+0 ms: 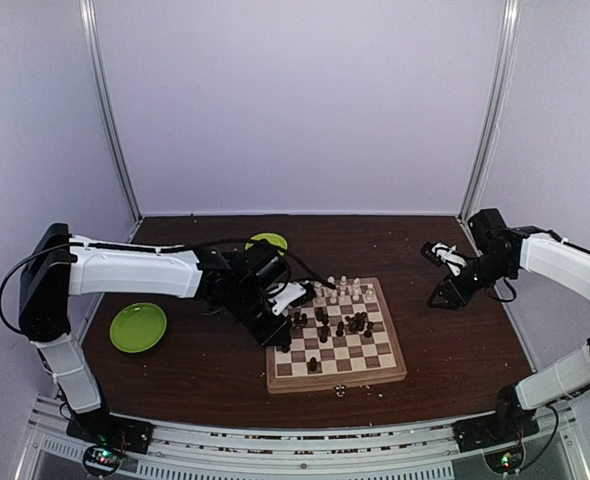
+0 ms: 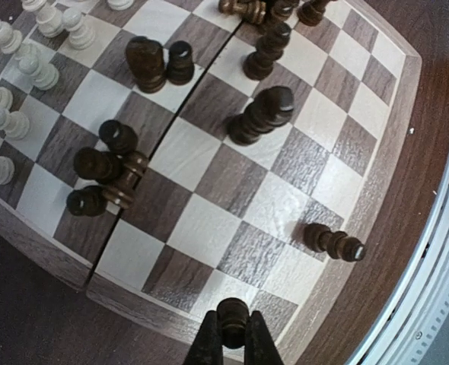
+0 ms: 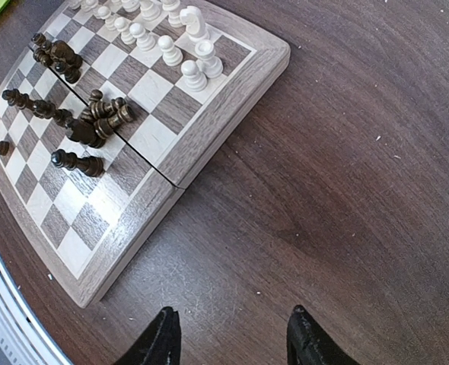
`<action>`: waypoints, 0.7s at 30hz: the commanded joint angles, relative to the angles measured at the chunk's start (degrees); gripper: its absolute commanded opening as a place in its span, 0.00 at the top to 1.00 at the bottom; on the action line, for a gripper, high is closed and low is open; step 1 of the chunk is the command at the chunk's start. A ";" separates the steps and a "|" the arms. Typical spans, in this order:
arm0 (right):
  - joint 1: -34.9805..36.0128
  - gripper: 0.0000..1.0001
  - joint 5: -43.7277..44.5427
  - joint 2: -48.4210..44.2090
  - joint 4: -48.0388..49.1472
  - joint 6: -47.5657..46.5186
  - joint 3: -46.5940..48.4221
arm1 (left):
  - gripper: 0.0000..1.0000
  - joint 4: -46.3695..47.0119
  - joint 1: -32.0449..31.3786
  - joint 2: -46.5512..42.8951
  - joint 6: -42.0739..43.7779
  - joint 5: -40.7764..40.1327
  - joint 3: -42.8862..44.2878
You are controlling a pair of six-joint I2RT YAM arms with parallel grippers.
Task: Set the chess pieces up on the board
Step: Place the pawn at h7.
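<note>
- The left gripper [image 2: 232,338] is clamped on one dark piece [image 2: 232,312], a finger pressed against each side of it, over the rim of the board [image 2: 377,205].
- That piece shows its round top to the wrist camera, so its long axis runs along the fingers. Whether its base touches the wood I cannot tell.
- Nearest to it, a dark piece [image 2: 332,243] stands upright on the board, near the rim.
- Further in, other dark pieces [image 2: 106,171] lie heaped along the board's hinge seam.
- The cream-white pieces [image 2: 27,65] crowd the far corner.
- The right gripper [image 3: 232,342] hangs spread wide over the table [image 3: 346,190], well apart from the board.
- A lime-green plate [image 1: 138,327] sits left of the board.
</note>
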 commanded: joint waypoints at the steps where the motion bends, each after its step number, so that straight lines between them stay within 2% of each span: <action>1: 0.53 0.52 0.87 0.54 -0.43 -0.65 1.27 | 0.97 2.36 -0.26 -0.30 0.66 0.96 -0.27; 21: 1.10 0.52 1.43 1.52 -0.66 -0.82 1.45 | 0.96 -1.06 -1.21 3.81 2.16 0.20 1.25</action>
